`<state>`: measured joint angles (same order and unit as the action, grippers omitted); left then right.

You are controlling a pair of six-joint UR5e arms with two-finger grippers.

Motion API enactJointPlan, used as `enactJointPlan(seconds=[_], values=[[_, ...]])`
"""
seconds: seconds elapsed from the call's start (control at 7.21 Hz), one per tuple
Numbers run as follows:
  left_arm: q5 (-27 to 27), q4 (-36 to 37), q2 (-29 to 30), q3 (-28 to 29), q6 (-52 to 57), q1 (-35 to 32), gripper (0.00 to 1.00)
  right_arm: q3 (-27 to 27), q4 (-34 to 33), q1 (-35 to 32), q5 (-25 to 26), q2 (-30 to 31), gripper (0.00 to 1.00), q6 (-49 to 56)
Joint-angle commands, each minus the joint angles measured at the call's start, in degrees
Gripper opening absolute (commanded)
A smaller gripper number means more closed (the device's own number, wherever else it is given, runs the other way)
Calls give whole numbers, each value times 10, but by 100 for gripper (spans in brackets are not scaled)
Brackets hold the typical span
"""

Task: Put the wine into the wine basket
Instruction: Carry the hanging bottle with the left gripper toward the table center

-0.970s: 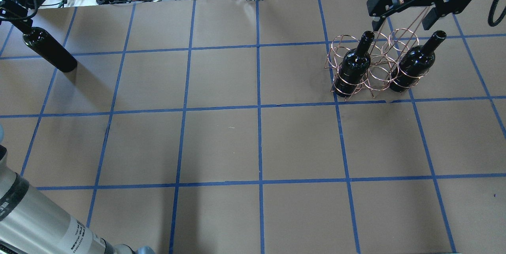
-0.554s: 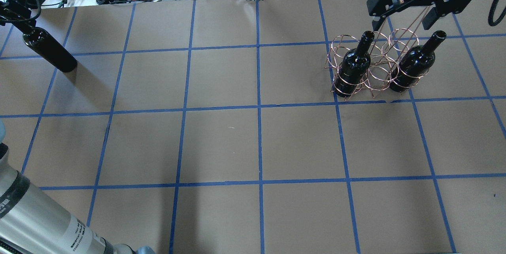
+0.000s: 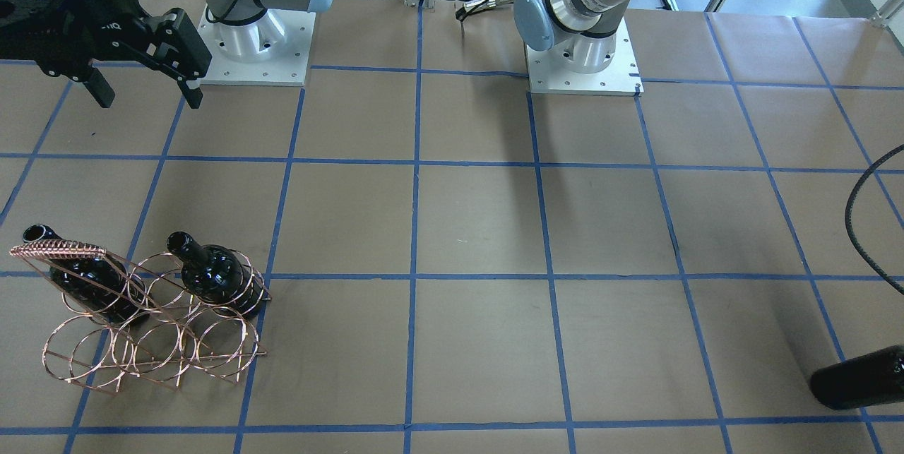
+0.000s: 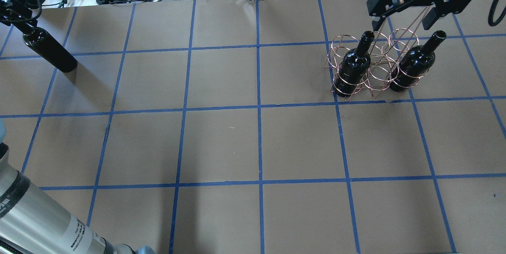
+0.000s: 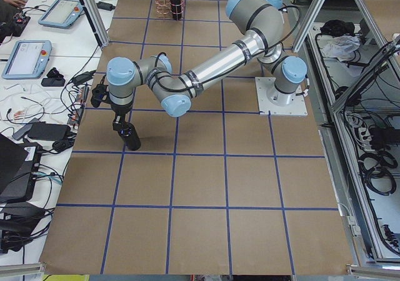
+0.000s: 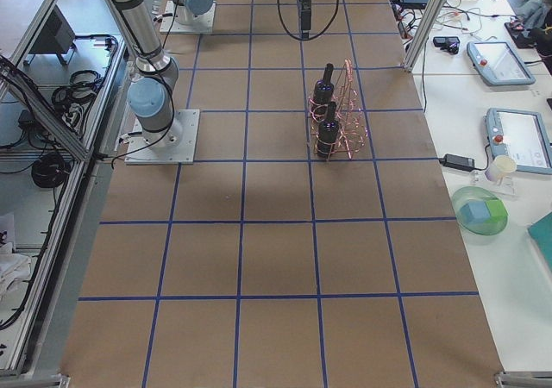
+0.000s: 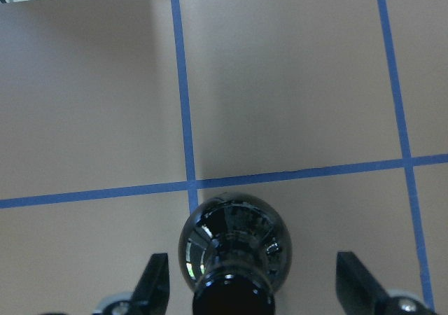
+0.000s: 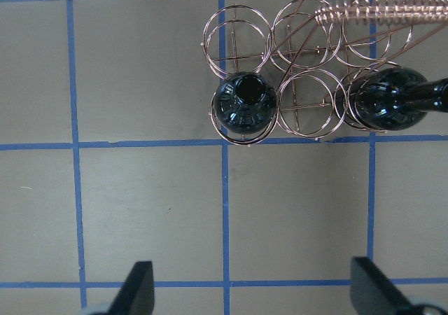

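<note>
Wine basket (image 8: 371, 10) sits upright on the desk (image 4: 257, 147), coiled handle on top. We see two bottles (image 8: 243, 105) standing in it, in the end rings of one row. The wine (image 4: 49, 54) stands on the desk well apart from the basket, off to the robot's left of it. Left claw (image 7: 252, 287) straddles the wine's neck, fingers spread either side and clear of the glass, so not gripping. Right claw (image 4: 401, 17) hangs above the desk near the basket, fingers spread wide, gripping nothing.
</note>
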<state>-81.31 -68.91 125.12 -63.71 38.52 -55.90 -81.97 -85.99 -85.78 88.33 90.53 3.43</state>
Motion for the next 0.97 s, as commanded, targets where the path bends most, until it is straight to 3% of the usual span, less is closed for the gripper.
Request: enactJointPlan(seconds=[0.0,0.28,0.55,0.69,0.83], values=[[-3,1,0,0,13,0,71,0,0,0,0,0,100,0],[-3,12,1,0,17,1,56,0,-1,0,-1,0,100,0],[-3,13,2,0,17,1,56,0,-1,0,-1,0,100,0],[-1,13,1,0,17,1,25,1,-1,0,-1,0,100,0],[2,13,1,-2,13,1,0,1,-1,0,-1,0,100,0]])
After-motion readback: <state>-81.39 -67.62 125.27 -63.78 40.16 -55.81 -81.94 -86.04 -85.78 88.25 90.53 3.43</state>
